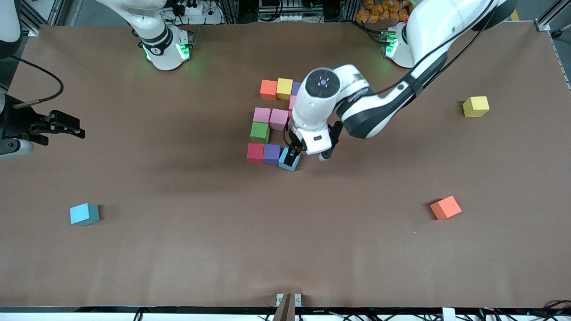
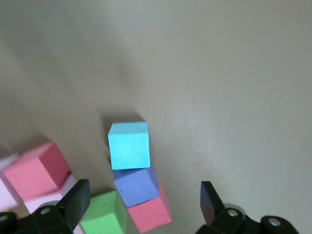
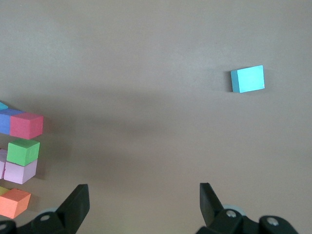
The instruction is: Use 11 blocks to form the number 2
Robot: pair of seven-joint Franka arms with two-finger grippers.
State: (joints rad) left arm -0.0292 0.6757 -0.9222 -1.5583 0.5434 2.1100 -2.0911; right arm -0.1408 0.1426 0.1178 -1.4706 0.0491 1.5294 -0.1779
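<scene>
Both arms are glossy white with rounded shells and black bands at the joints, and each base (image 1: 167, 49) glows green beside a ring near the table. The left arm (image 1: 357, 107) carries a round cap with a dark purple-lit disc, grey lettering and thin black cables along its side. The grippers have black fingers (image 2: 73, 200) with small silver screws.
</scene>
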